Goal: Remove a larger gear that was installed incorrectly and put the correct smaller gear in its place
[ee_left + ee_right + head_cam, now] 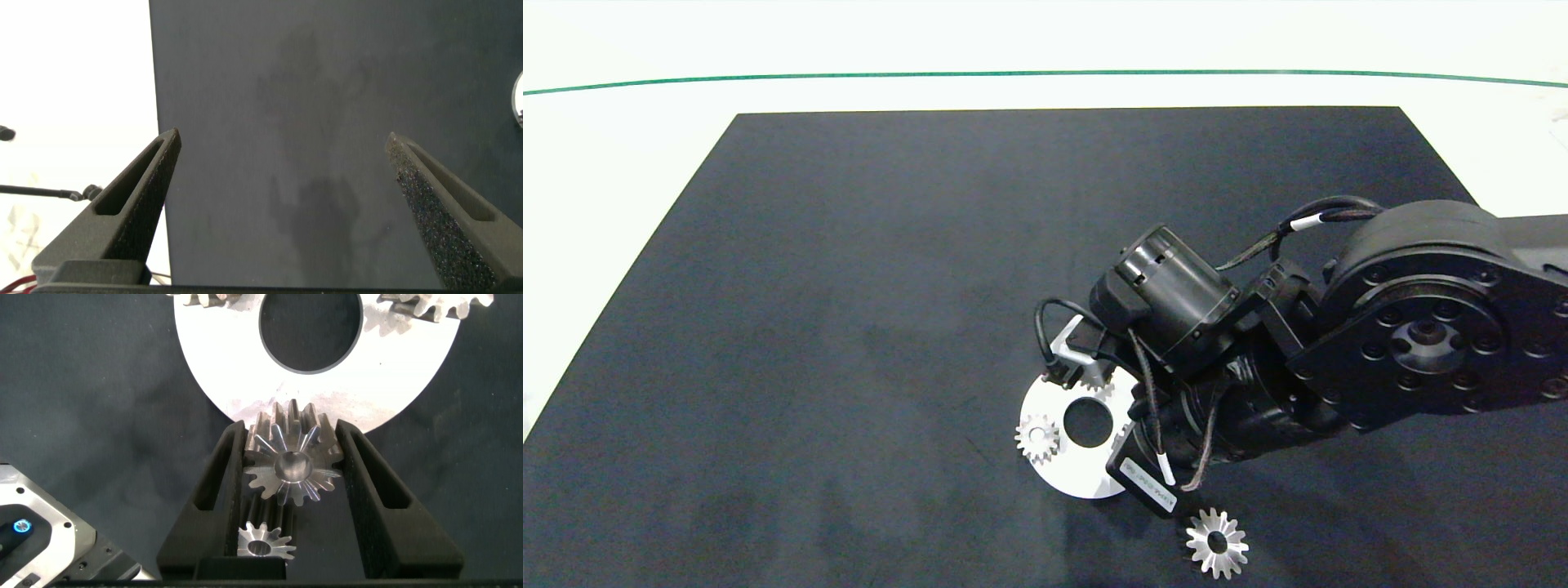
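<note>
The right gripper (286, 469) pinched the smaller gear (292, 465) between its two dark fingers, right at the near rim of a round silver plate (237, 384) with a large centre hole. The right arm (1339, 327) reached in over the black mat (849, 286) on the table and bent down over the plate, its wrist covering the plate's right side. In the head view the held gear and the fingers were hidden beneath the wrist. A small gear (1037, 437) sat on the plate's left edge; another (1098, 380) was partly hidden at its far edge. The larger gear (1217, 542) lay flat on the mat, nearer than the plate and apart from it. The left gripper (282, 204) hung spread wide above bare mat, well away from the plate, out of the head view.
</note>
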